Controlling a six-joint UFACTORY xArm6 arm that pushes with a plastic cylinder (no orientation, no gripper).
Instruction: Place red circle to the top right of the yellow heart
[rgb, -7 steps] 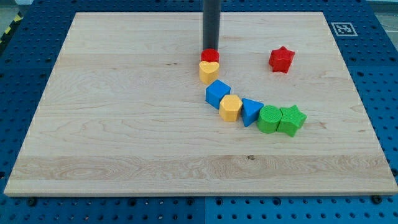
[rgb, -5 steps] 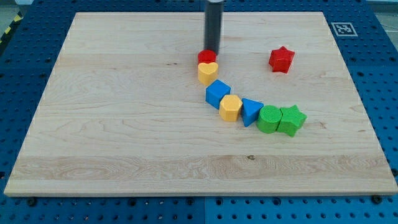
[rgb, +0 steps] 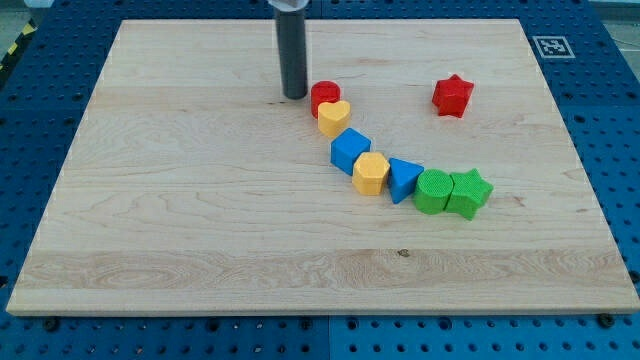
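The red circle (rgb: 324, 96) sits just above and slightly left of the yellow heart (rgb: 334, 117), touching it. My tip (rgb: 295, 96) stands on the board just left of the red circle, close to it, and up-left of the heart. The rod rises straight up out of the view's top.
Below the heart a chain of blocks curves down to the right: blue cube (rgb: 350, 151), yellow hexagon (rgb: 371, 173), blue triangle (rgb: 403, 179), green circle (rgb: 433, 191), green star (rgb: 469, 192). A red star (rgb: 452, 95) sits alone at the right.
My tip has moved from just above the red circle round to its left side. The red circle has shifted slightly to the left; the other blocks have not moved.
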